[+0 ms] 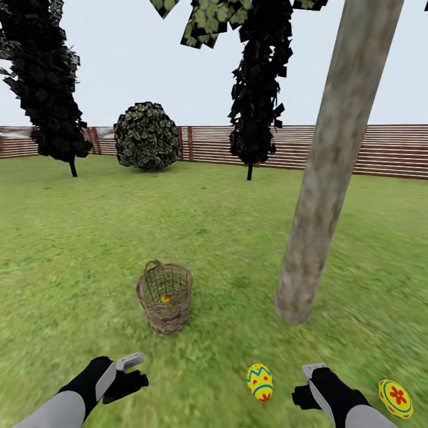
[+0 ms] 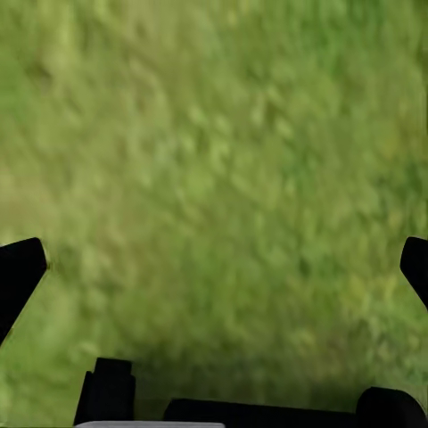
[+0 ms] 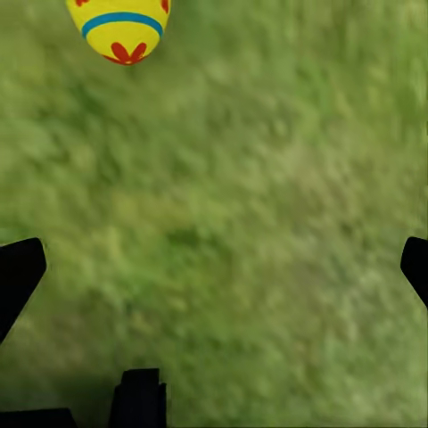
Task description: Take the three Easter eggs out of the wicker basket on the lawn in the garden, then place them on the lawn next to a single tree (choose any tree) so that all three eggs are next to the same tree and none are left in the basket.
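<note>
The wicker basket stands upright on the lawn, left of the tree with the thick grey-brown trunk. One yellow patterned Easter egg shows inside the basket. Two more Easter eggs lie on the grass well in front of the trunk, one just left of my right gripper and one to its right. In the right wrist view an egg lies beyond the open gripper. My left gripper hangs open over bare grass, below and left of the basket; its fingers are spread wide.
Two all-black trees and a round bush stand at the back before a brown slat fence. Open grass spreads around the basket and to the left.
</note>
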Tool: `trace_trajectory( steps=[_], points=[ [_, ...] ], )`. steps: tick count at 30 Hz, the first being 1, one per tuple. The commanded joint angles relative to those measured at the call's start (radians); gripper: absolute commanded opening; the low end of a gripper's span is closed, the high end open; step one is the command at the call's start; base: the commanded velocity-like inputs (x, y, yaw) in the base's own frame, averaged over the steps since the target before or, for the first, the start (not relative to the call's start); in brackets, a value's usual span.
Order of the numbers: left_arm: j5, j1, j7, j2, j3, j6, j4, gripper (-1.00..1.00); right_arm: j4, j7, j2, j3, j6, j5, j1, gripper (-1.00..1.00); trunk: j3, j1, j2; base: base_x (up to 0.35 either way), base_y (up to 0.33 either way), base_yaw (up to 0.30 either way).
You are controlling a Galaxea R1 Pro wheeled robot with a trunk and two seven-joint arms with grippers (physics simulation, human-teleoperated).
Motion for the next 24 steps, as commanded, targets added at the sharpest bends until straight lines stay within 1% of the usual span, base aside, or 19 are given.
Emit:
trace_trajectory(
  steps=[1, 11, 19, 24],
  points=[
    [0.010, 0.000, 0.001, 0.000, 0.001, 0.006, -0.001, 1.00, -0.002, 0.001, 0.000, 0.005, 0.007, 0.006, 0.000, 1.00, -0.001, 0.000, -0.001, 0.000, 0.346, 0.000],
    [0.008, 0.000, 0.001, 0.002, 0.001, 0.006, -0.001, 1.00, -0.002, 0.001, 0.000, 0.005, 0.007, 0.006, 0.000, 1.00, -0.001, 0.000, -0.001, 0.000, 0.346, 0.000],
    [0.007, 0.000, 0.001, 0.002, 0.001, 0.006, -0.001, 1.00, -0.002, 0.001, 0.000, 0.005, 0.007, 0.006, 0.000, 1.00, 0.024, -0.031, 0.055, 0.000, 0.346, 0.000],
    [0.007, 0.000, 0.001, 0.000, 0.001, 0.005, -0.001, 1.00, -0.002, 0.001, 0.000, 0.005, 0.007, 0.006, 0.000, 1.00, 0.024, -0.031, 0.055, 0.000, 0.346, 0.000]
  ],
)
